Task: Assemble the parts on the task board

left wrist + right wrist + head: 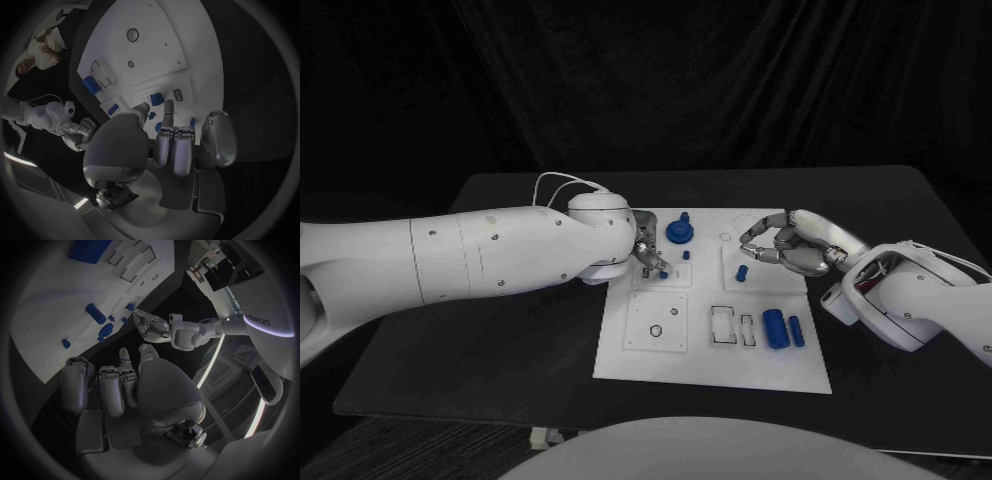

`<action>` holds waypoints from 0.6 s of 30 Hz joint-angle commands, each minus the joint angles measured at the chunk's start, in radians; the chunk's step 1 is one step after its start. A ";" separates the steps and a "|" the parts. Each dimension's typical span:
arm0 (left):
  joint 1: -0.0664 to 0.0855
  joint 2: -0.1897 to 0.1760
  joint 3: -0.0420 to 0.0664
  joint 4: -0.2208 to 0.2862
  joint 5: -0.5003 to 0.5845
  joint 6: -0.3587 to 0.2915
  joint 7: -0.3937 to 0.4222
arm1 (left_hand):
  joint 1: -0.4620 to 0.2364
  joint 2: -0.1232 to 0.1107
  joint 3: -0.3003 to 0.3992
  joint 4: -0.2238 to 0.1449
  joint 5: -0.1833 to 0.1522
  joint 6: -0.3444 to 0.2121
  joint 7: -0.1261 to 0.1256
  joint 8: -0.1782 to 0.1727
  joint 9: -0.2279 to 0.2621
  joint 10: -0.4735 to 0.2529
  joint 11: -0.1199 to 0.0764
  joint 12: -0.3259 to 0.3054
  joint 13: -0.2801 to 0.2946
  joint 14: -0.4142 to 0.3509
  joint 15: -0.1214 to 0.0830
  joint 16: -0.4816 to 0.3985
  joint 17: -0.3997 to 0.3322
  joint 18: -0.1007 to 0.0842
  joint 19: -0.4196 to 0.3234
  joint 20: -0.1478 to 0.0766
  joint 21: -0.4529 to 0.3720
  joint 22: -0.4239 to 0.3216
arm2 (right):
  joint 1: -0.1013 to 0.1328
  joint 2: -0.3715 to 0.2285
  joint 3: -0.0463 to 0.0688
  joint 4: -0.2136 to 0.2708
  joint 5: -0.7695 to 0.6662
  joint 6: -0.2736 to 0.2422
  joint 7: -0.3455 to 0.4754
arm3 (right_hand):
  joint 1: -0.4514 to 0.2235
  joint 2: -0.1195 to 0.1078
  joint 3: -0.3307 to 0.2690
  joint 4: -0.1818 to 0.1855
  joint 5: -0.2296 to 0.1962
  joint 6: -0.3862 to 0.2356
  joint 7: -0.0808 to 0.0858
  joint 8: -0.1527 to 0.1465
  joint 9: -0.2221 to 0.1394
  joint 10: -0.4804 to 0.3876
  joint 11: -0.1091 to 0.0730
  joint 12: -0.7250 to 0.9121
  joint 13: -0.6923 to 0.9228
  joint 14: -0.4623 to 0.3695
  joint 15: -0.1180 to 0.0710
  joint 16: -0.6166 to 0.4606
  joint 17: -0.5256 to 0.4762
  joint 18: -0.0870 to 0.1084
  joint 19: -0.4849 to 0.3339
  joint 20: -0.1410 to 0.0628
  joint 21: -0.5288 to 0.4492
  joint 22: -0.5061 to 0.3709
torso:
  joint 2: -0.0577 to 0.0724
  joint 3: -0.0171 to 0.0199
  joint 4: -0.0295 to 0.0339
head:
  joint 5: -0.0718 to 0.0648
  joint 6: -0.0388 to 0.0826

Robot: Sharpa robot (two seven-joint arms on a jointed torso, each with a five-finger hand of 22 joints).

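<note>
My left hand (643,250) hung over the board's (711,365) upper left, fingers (167,111) pointed down at a small blue part (664,270); whether they pinched it, I could not tell. My right hand (783,243) hovered over the upper right edge, fingers curled in, holding nothing. A knobbed part (679,231) stood between them. Two blue bars (783,328) lay near the right edge, on the white board.

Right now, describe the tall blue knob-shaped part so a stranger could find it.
Start at the white task board in the middle of the black table. Go to its far edge, between the two hands. The tall blue knob-shaped part stands upright there, wide and round.
</note>
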 commanded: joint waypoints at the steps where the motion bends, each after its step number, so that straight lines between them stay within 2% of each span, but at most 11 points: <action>1: -0.008 0.003 0.001 0.004 -0.035 -0.035 -0.014 | 0.004 0.013 -0.009 0.000 0.015 0.012 -0.001 -0.005 -0.003 0.085 0.003 -0.004 0.237 0.106 0.003 0.003 0.263 0.002 0.029 0.003 -0.005 0.177 | -0.003 0.000 0.000 0.000 -0.006 0.007 -0.018 | 0.010 0.002 0.002 0.003 0.001 0.007 0.003 0.000 -0.001 0.115 -0.003 -0.006 0.039 0.104 -0.005 0.003 0.264 0.011 0.001 0.000 -0.001 0.197 | 0.000 0.0000 0.0002 | 0.000 0.000; 6: -0.020 0.008 0.001 0.003 -0.039 -0.058 -0.006 | 0.013 0.016 -0.015 -0.002 0.045 0.022 -0.003 -0.007 -0.009 0.085 0.001 -0.004 0.237 0.106 0.001 0.003 0.263 0.002 0.031 0.001 -0.004 0.177 | -0.003 0.001 0.000 -0.001 -0.006 0.007 -0.018 | 0.010 0.002 0.002 0.003 0.001 0.007 0.003 0.000 -0.001 0.115 -0.003 -0.006 0.039 0.104 -0.005 0.003 0.264 0.011 0.001 0.000 -0.001 0.197 | 0.000 0.0000 -0.0004 | 0.001 0.000; 11: -0.028 0.013 0.001 -0.001 -0.040 -0.067 -0.003 | 0.014 0.017 -0.016 -0.001 0.050 0.025 -0.004 -0.007 -0.010 0.085 0.000 -0.005 0.237 0.106 0.001 0.003 0.263 0.002 0.031 0.001 -0.005 0.177 | -0.004 0.002 0.000 -0.002 -0.006 0.009 -0.019 | 0.011 0.001 0.003 0.003 0.002 0.006 0.003 0.000 -0.001 0.115 -0.002 -0.006 0.039 0.104 -0.005 0.003 0.264 0.011 0.000 0.000 -0.002 0.196 | -0.001 0.0006 -0.0005 | 0.001 0.000; 18: -0.036 0.020 0.001 -0.007 -0.039 -0.073 0.003 | 0.016 0.019 -0.017 0.000 0.060 0.029 -0.005 -0.006 -0.010 0.085 -0.001 -0.005 0.236 0.106 0.000 0.003 0.263 0.002 0.031 0.000 -0.007 0.177 | -0.005 0.003 0.000 -0.003 -0.006 0.011 -0.021 | 0.011 0.001 0.003 0.003 0.002 0.006 0.003 0.000 -0.001 0.115 -0.002 -0.006 0.039 0.104 -0.005 0.003 0.264 0.011 0.000 0.000 -0.003 0.196 | 0.000 -0.0003 -0.0003 | 0.002 0.000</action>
